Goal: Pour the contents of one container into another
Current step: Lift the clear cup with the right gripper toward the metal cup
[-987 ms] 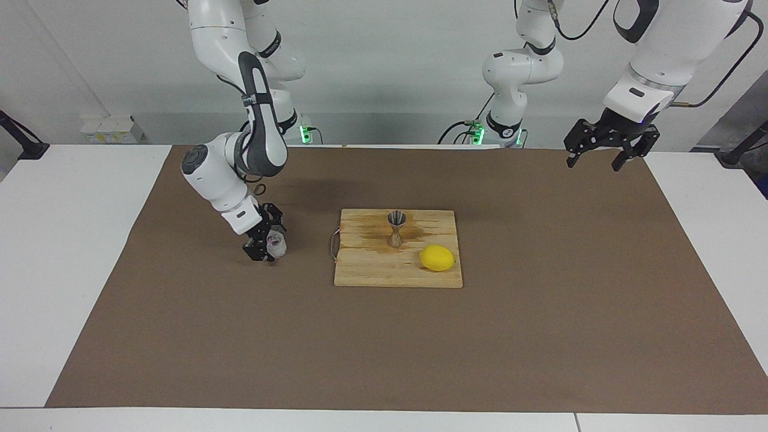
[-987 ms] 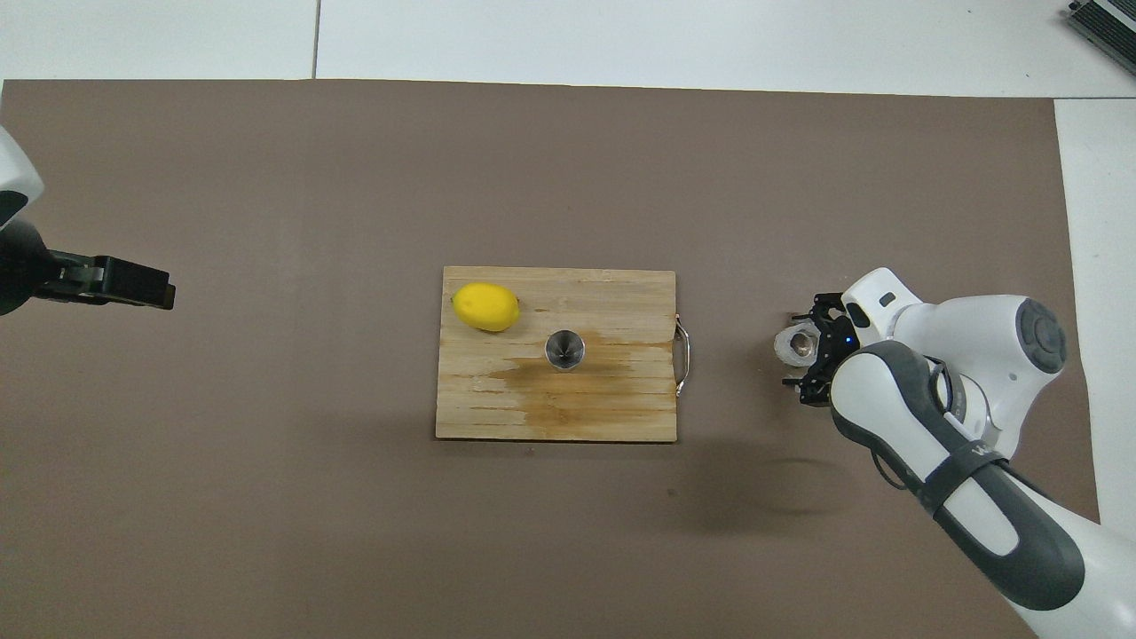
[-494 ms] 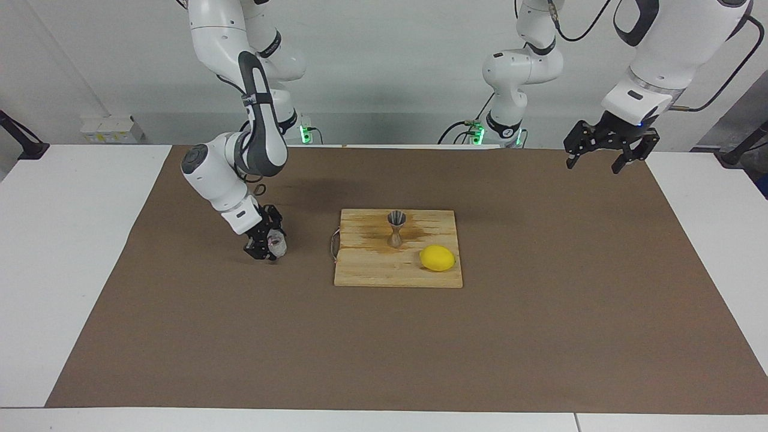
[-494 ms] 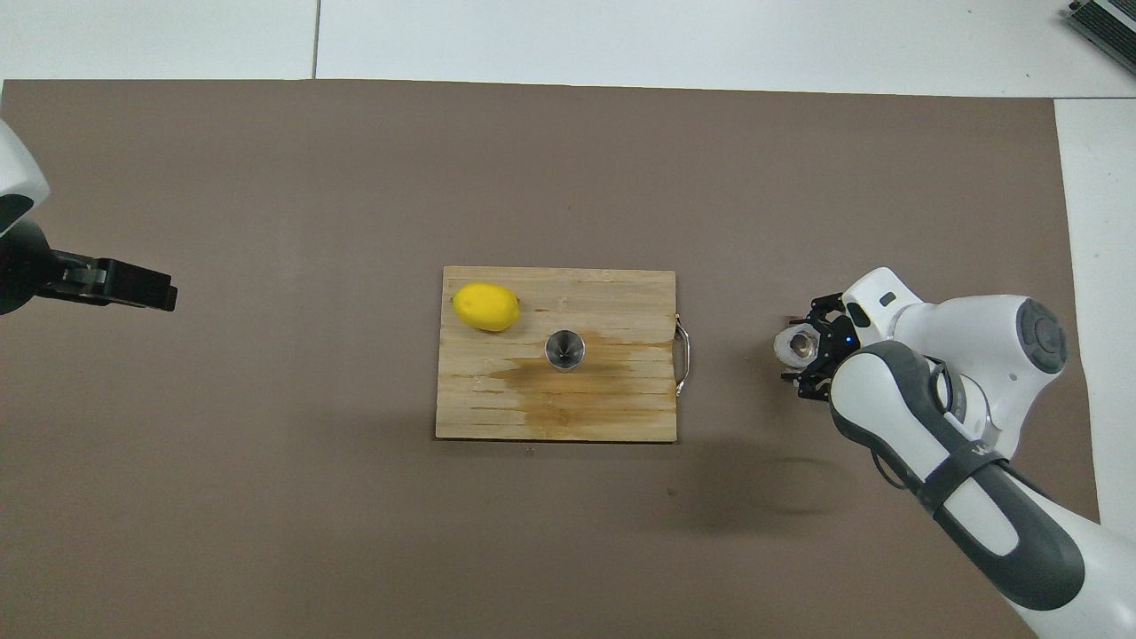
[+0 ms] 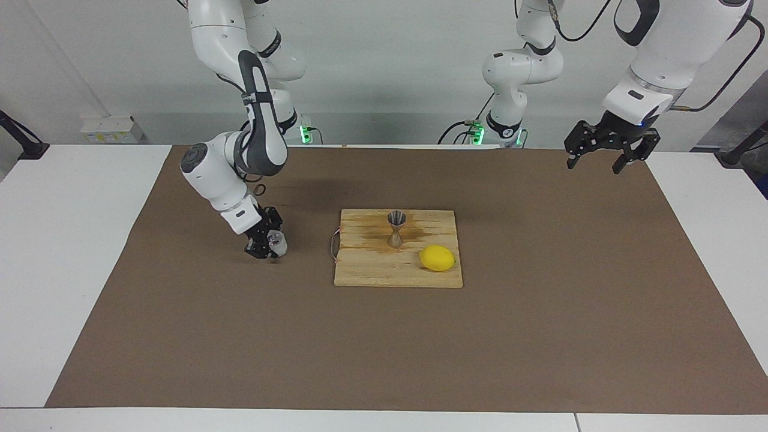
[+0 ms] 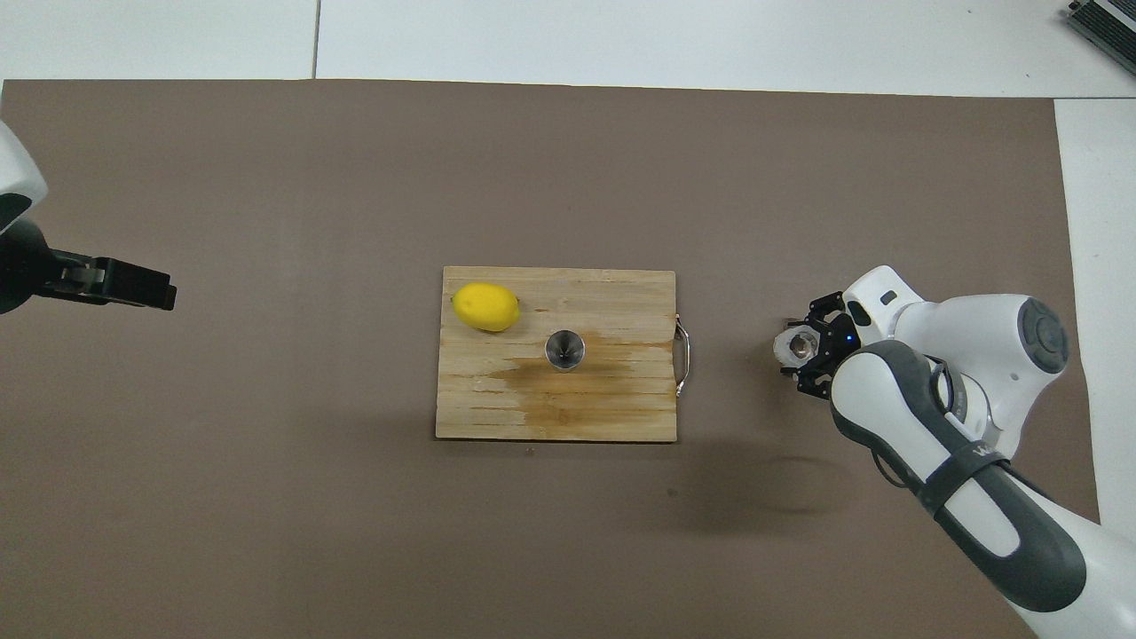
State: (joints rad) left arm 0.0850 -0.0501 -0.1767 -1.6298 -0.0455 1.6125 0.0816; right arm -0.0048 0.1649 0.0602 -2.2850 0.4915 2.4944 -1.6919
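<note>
The small clear cup (image 5: 278, 243) (image 6: 798, 345) with something reddish inside stands on the brown mat, beside the board toward the right arm's end of the table. My right gripper (image 5: 270, 247) (image 6: 794, 348) is down at the mat and shut on the cup, one finger on each side of it. The steel hourglass jigger (image 5: 396, 229) (image 6: 564, 349) stands upright on the wooden board (image 5: 384, 273) (image 6: 568, 417). My left gripper (image 5: 594, 162) (image 6: 164, 295) waits open in the air over the left arm's end of the mat.
A yellow lemon (image 5: 437, 258) (image 6: 485, 306) lies on the board beside the jigger, a little farther from the robots. A dark wet stain spreads on the board around the jigger. The board's metal handle (image 6: 682, 357) points toward the cup.
My right gripper's fingers have closed in on the cup, which has shifted slightly with them. The left arm has barely moved.
</note>
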